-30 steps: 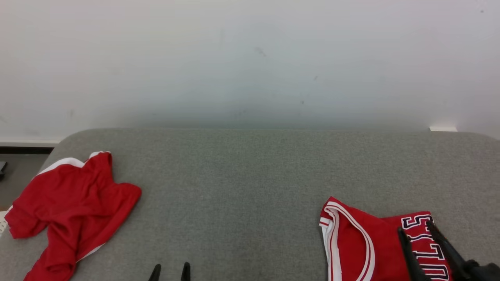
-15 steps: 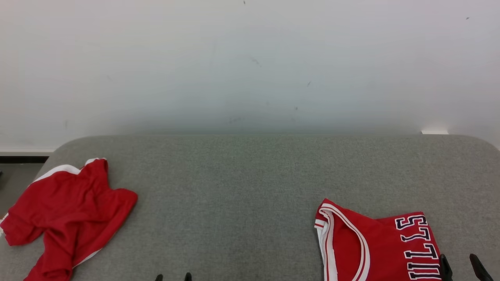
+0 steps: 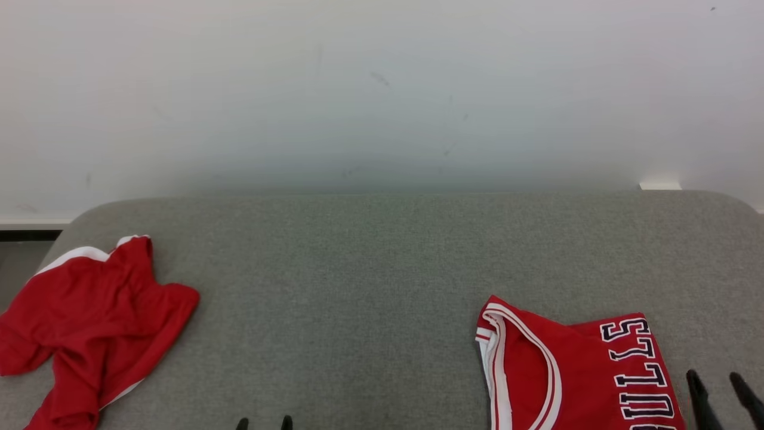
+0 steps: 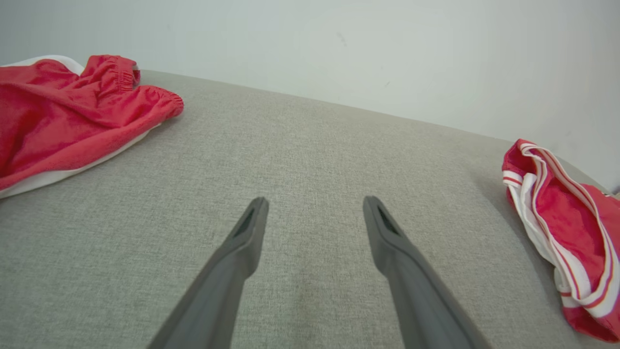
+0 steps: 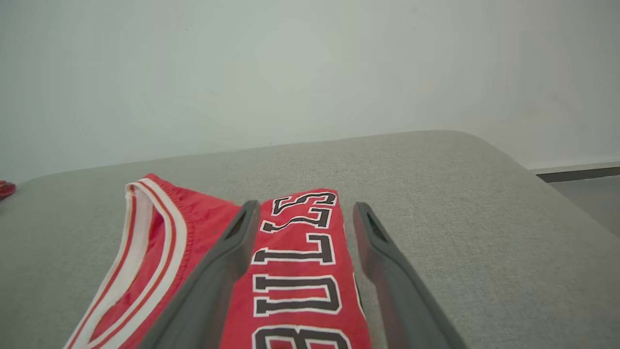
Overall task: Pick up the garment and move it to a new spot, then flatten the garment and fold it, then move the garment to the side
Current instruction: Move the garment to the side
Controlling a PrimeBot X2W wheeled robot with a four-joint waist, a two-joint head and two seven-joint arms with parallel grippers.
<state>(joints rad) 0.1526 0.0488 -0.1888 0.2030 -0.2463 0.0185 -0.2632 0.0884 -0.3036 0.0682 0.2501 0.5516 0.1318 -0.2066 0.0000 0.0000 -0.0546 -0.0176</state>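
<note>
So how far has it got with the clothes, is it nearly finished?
The red jersey looks only partly folded and lies at the right side of the grey surface. Nothing is in hand: the right gripper is open by the jersey, and the left gripper is open over bare fabric. The red shorts lie crumpled at the left, so they are probably still to do too.

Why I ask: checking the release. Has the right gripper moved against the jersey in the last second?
Yes. The right gripper has pulled back and rightward: earlier its fingertips were over the jersey, now they are past its right edge in the head view.
</note>
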